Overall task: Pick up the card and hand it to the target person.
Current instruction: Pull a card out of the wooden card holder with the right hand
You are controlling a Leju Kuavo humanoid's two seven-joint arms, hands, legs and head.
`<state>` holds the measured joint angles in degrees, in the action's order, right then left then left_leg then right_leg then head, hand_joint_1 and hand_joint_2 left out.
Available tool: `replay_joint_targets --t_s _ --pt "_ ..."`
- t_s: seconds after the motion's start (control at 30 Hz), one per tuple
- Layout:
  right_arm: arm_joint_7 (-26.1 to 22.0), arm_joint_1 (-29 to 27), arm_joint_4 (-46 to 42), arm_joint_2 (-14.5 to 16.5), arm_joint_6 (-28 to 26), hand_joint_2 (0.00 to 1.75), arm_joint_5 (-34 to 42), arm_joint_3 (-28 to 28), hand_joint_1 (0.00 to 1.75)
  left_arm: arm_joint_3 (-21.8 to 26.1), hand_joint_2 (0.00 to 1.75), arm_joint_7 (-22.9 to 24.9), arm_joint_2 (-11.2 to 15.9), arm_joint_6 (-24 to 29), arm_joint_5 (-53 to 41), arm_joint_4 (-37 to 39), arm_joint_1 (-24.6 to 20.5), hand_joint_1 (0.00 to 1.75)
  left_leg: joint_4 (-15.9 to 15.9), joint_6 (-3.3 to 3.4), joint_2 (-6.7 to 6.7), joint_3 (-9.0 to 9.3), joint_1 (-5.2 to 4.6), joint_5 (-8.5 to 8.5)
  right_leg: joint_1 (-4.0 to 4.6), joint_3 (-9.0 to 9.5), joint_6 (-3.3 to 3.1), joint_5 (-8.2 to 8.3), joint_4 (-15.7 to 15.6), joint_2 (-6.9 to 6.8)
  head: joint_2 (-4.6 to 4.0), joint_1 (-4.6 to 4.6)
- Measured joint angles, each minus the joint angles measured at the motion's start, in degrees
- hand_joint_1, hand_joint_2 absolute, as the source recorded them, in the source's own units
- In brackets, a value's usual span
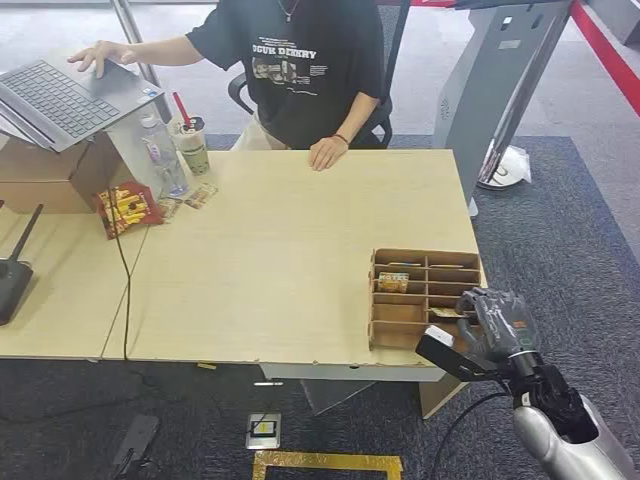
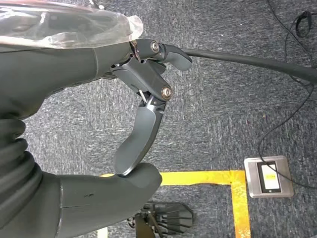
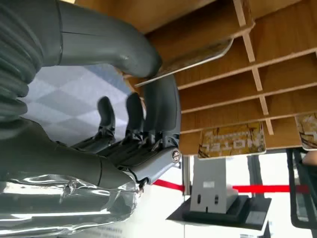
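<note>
- One wooden card rack (image 1: 425, 297) stands at the near right corner of the table (image 1: 287, 260); its slots run in two columns, and the head view is too coarse to count them surely.
- Cards: one yellow-printed card (image 1: 392, 282) lies in a left-column slot; a second card (image 1: 447, 314) sits in a lower right-column slot at the right hand (image 1: 494, 322); in the right wrist view a further card (image 3: 308, 130) is cut off by the picture's edge.
- The right hand pinches that second card: in the right wrist view the thumb (image 3: 112, 42) presses one face of the card's metallic-looking edge (image 3: 186, 62) and a dark finger (image 3: 164, 106) backs the other; most of the card is hidden inside the slot.
- The left hand (image 2: 142, 99) hangs over grey carpet; its fingers are curled in, one fingertip (image 2: 127, 161) touching the thumb (image 2: 112, 196), with nothing between them.
- One person (image 1: 309, 60) sits at the far side of the table, cut off above the shoulders; one hand (image 1: 327, 152) rests on the table edge, the other hand (image 1: 98, 55) on the single open laptop (image 1: 68, 95).
- At the far left: one plastic bottle (image 1: 161, 152), one lidded cup with a red straw (image 1: 192, 143), one red snack packet (image 1: 127, 208); two small packets (image 1: 189, 198) beside them are too small to read.
</note>
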<state>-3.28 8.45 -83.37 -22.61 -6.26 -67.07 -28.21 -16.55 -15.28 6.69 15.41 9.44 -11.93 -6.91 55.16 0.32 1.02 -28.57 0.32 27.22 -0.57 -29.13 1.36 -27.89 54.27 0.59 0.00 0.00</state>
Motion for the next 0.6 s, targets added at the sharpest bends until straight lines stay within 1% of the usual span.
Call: replay_joint_targets --t_s 0.33,0.6 --pt "2.6 0.2 -3.5 0.0 0.6 1.75 -2.0 -1.3 1.75 0.0 1.75 0.0 -0.3 0.3 0.4 0.0 0.3 0.00 0.0 0.00 0.00 0.00 0.00 0.00 0.00 -0.01 0.00 0.00 0.0 0.00 0.00 0.00" --pt "3.3 0.2 -6.4 -0.5 -0.6 1.75 -1.7 -0.4 1.75 0.0 1.75 -0.1 -0.6 0.6 0.7 0.0 0.8 0.00 0.0 0.00 0.00 0.01 -0.01 0.00 0.00 -0.01 0.00 0.00 0.0 0.01 -0.01 0.00"
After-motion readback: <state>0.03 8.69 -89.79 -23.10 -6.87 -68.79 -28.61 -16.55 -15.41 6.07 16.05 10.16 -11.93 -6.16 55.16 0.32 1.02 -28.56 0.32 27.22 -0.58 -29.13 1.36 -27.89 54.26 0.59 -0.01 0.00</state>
